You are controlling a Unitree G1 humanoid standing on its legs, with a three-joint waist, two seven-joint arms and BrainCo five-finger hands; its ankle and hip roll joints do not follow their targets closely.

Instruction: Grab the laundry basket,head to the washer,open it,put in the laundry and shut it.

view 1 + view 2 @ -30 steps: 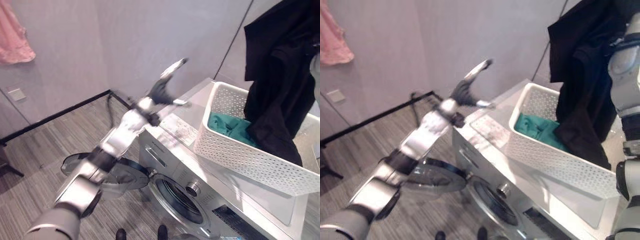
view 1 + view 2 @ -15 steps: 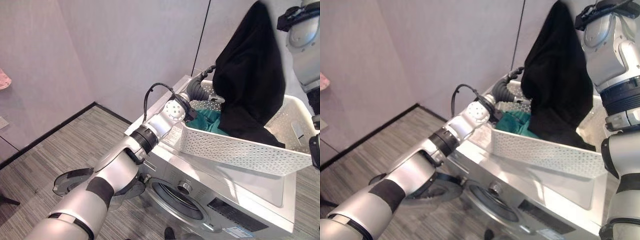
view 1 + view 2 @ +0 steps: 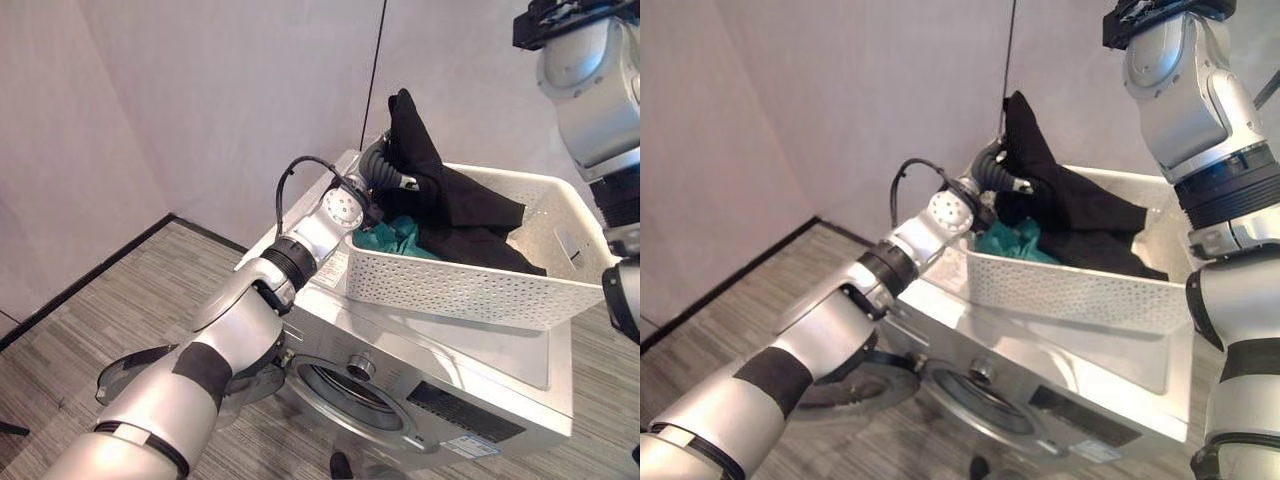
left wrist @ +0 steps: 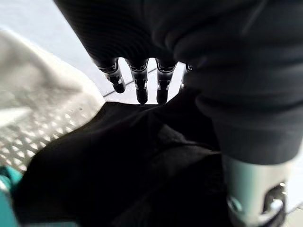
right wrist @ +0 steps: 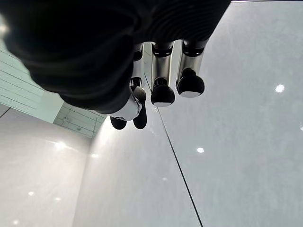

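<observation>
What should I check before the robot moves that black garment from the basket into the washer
1. Washer door open: ok, it is swung out toward the floor and the drum opening shows.
2. Left robot hand on the black garment: ok, it is at the raised peak of the cloth; its fingers are spread wide, not pinching yet.
3. Black garment free of the basket: not ok, most of it lies inside.
4. Teal cloth not snagged with it: cannot tell, it sits partly under the black one.
5. Right robot hand out of the way: ok, raised high, fingers curled, holding nothing.
6. Basket steady on the washer top: ok.
</observation>
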